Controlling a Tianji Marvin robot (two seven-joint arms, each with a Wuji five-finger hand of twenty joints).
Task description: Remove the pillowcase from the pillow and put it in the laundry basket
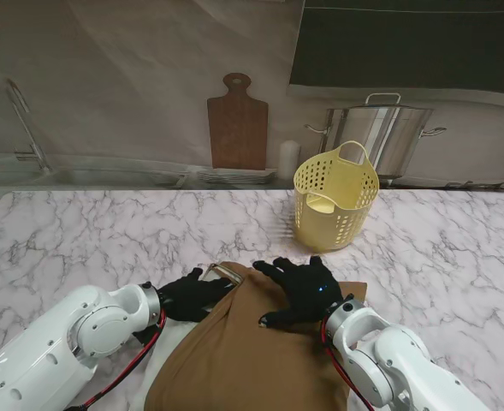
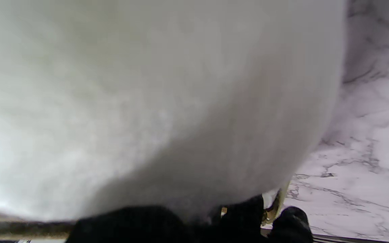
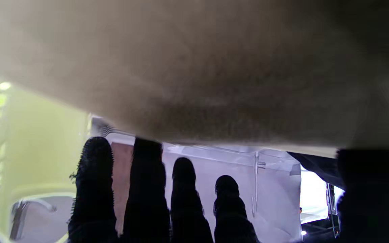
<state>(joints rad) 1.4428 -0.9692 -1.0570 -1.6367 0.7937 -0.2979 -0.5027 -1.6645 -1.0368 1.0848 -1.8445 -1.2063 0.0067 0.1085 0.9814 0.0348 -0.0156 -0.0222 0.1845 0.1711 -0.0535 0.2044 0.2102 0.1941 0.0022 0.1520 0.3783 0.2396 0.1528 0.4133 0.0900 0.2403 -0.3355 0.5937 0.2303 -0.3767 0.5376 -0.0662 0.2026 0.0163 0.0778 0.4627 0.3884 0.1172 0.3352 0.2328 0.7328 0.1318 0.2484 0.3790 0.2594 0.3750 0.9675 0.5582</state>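
Pillowcase (image 1: 243, 351), brown, lies on the marble tabletop (image 1: 89, 235) at the edge nearest me, between the two arms, with the white pillow (image 2: 140, 101) inside it. A strip of white shows at its left side, near the left forearm. Far edge of the pillowcase is rumpled, with a folded lip near the middle.

Left hand (image 1: 190, 296): black glove, at the left far corner of the pillowcase, fingers (image 2: 290, 219) extended against the cloth edge. Left wrist view is nearly filled by blurred white pillow; only fingertips show, so I cannot tell whether they grip the cloth or merely touch it.

Right hand (image 1: 301, 287): black glove, palm down over the pillowcase near its far edge, fingers (image 3: 93, 189) spread and extended, thumb out to the side. It moves quickly just over the cloth, starting to close, and holds nothing. Right wrist view shows brown cloth close to the lens and four straight fingers.

Basket (image 1: 335, 207): yellow, perforated, upright on the tabletop, farther from me and to the right of the pillowcase, apart from it.

Backdrop: cutting board (image 1: 237, 124) and steel pot (image 1: 380, 133) against the back wall.
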